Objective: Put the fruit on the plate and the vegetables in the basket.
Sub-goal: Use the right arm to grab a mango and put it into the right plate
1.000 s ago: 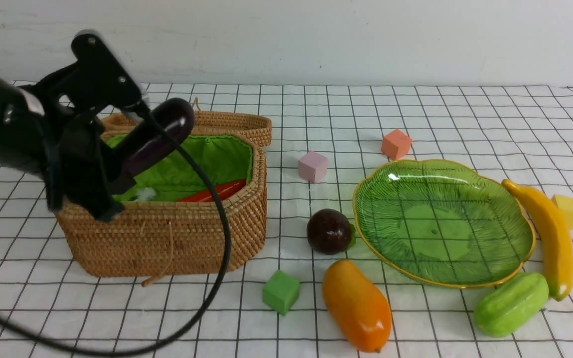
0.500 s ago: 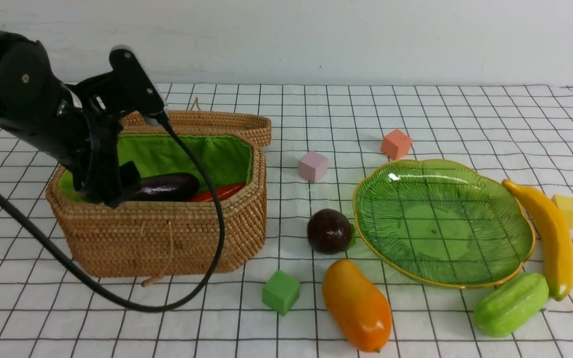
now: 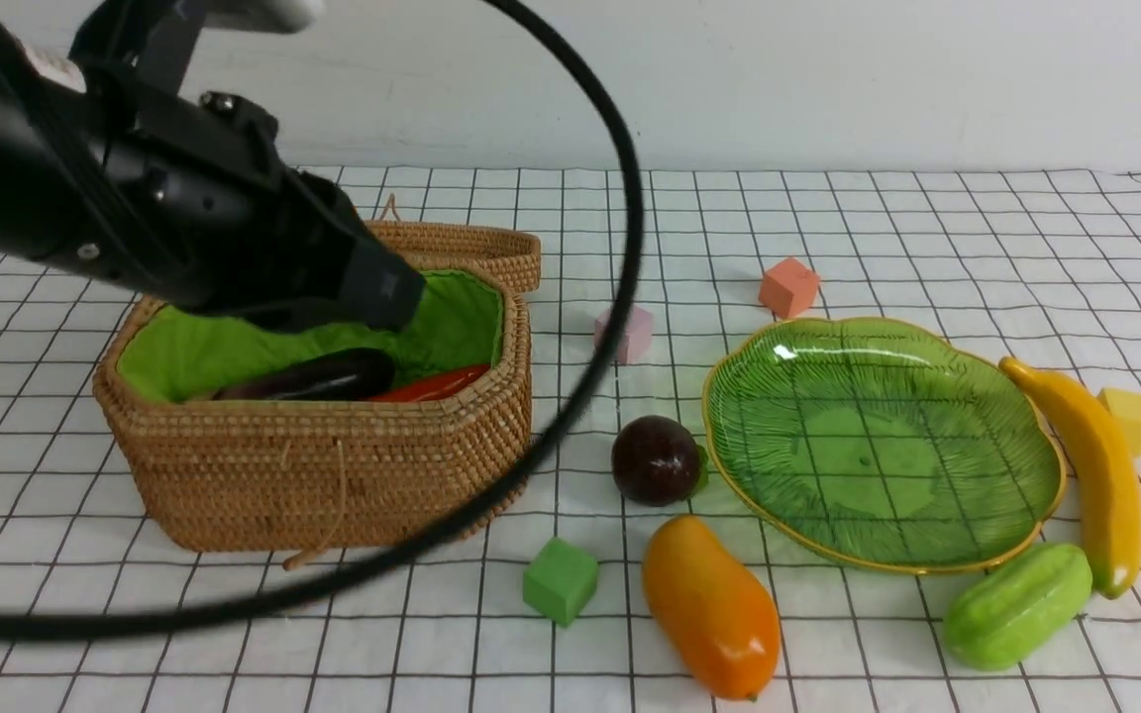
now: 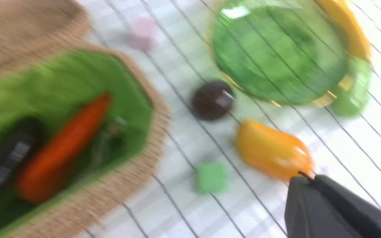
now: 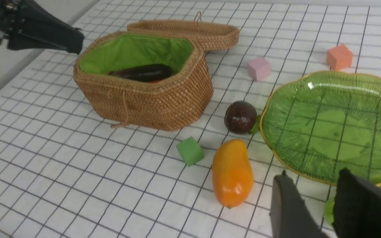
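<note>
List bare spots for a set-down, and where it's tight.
Free: the bare plate; cloth behind it, right of the orange cube; cloth in front of the basket, left of the green cube. Crowded: around the plate's near and right sides: dark fruit, mango, gourd, banana.

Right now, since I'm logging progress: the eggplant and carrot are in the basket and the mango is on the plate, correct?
Not quite. The mango lies on the checked cloth, off the plate, which holds nothing; the front view shows it. The eggplant and carrot are in the basket.
</note>
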{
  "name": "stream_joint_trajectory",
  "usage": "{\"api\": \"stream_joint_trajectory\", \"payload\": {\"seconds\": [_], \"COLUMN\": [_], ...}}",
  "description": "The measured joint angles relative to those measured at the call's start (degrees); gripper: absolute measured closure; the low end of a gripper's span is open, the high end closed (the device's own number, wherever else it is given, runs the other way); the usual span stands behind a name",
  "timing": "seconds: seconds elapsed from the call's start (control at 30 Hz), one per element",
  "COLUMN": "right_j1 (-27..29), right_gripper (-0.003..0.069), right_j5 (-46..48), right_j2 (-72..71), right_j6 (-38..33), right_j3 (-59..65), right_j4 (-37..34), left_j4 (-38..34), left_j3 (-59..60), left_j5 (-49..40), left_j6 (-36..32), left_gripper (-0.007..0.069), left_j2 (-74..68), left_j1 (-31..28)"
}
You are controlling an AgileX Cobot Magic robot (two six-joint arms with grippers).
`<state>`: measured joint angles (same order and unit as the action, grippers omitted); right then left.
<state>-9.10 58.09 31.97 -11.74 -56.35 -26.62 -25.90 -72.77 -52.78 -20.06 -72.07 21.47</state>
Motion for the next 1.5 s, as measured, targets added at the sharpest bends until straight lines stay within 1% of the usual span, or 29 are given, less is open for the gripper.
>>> {"api": "stream_joint_trajectory", "payload": {"seconds": [0.07, 0.13, 0.27, 0.3, 0.47, 0.57, 0.6, 0.63, 0.7, 0.73, 0.8, 0.87, 0.9, 1.0, 1.03, 1.07, 1.1, 1.17, 1.23, 1.27, 1.33, 1.4, 1.5], "right_j1": [0.0, 0.0, 0.0, 0.0, 0.0, -1.76, -1.76, -4.53, -8.42, -11.45, -16.13, -20.48, -22.03, -23.94, -24.0, -24.0, -24.0, -24.0, -24.0, -24.0, -24.0, -24.0, -24.0], "right_gripper": [0.0424, 0.0424, 0.0424, 0.0424, 0.0431, 0.0489, 0.0494, 0.0533, 0.0567, 0.0579, 0.0586, 0.0576, 0.0562, 0.0501, 0.0465, 0.0449, 0.0375, 0.0267, 0.0179, 0.0114, 0.0032, -0.001, -0.0018], "right_j5": [1.09, 2.13, 4.17, 4.4, 6.68, 7.3, 7.3, 7.3, 7.18, 7.05, 6.48, 5.3, 4.36, 2.73, 2.28, 2.1, 1.33, 0.12, -1.04, -1.96, -3.96, -5.8, -7.63], "right_j2": [2.32, 5.04, 11.31, 11.62, 19.45, 24.97, 24.97, 28.71, 33.04, 36.11, 40.63, 45.38, 47.58, 52.8, 54.63, 55.34, 58.12, 61.46, 64.27, 66.02, 68.16, 70.42, 72.3], "right_j6": [0.0, 0.0, 0.62, 0.63, 1.45, 1.4, 1.34, 1.08, 1.17, 1.65, 3.26, 5.9, 7.76, 11.39, 12.43, 12.73, 13.6, 14.25, 14.46, 14.59, 14.64, 14.78, 14.83], "right_j3": [0.0, 0.0, -0.42, -0.5, -3.41, -6.09, -6.28, -7.74, -9.58, -10.55, -12.45, -14.65, -15.88, -17.88, -18.37, -18.5, -18.77, -18.9, -18.9, -18.9, -18.9, -18.9, -18.9], "right_j4": [0.0, 0.0, -0.07, -0.07, -1.76, -4.29, -4.43, -5.17, -5.0, -4.56, -2.31, 2.36, 5.83, 12.06, 13.44, 13.85, 14.98, 15.47, 15.45, 15.45, 15.49, 15.49, 15.49], "left_j4": [2.52, 5.46, 9.73, 9.83, 9.58, 9.31, 9.23, 9.1, 8.98, 8.81, 8.07, 7.09, 6.55, 4.93, 4.11, 3.95, 2.43, 0.86, -0.41, -1.24, -1.76, -2.05, -2.1], "left_j3": [0.41, 2.26, 9.4, 9.8, 19.68, 23.95, 24.2, 26.26, 28.2, 28.84, 30.1, 31.31, 31.75, 32.24, 32.24, 32.24, 32.24, 32.24, 32.24, 32.24, 32.24, 32.24, 32.24], "left_j5": [-2.58, -2.82, 0.62, 0.83, 5.09, 5.76, 5.76, 6.63, 8.19, 8.89, 10.34, 11.31, 11.63, 12.0, 12.28, 12.48, 13.15, 13.69, 13.87, 13.87, 13.87, 13.82, 13.75], "left_j6": [2.32, 4.39, 7.89, 8.01, 8.58, 8.02, 8.02, 6.64, 5.76, 5.71, 5.64, 5.57, 5.42, 4.87, 4.42, 4.19, 3.06, 1.64, 0.34, -0.21, -0.65, -0.85, -0.87], "left_gripper": [0.0638, 0.0638, 0.0638, 0.0638, 0.0638, 0.0638, 0.0638, 0.0638, 0.0638, 0.0638, 0.0638, 0.0638, 0.0638, 0.0638, 0.0638, 0.0638, 0.0638, 0.0638, 0.0638, 0.0638, 0.0638, 0.0638, 0.0638], "left_j2": [1.57, 3.78, 11.32, 11.75, 22.92, 28.61, 29.0, 32.67, 36.7, 38.17, 40.72, 42.46, 42.95, 43.36, 43.36, 43.36, 43.36, 43.36, 43.36, 43.36, 43.36, 43.36, 43.36], "left_j1": [2.25, 4.2, 7.04, 7.11, 7.69, 7.69, 7.69, 7.69, 7.69, 7.69, 7.69, 7.69, 7.69, 7.69, 7.69, 7.69, 7.69, 7.69, 7.69, 7.69, 7.69, 7.69, 7.69]}}
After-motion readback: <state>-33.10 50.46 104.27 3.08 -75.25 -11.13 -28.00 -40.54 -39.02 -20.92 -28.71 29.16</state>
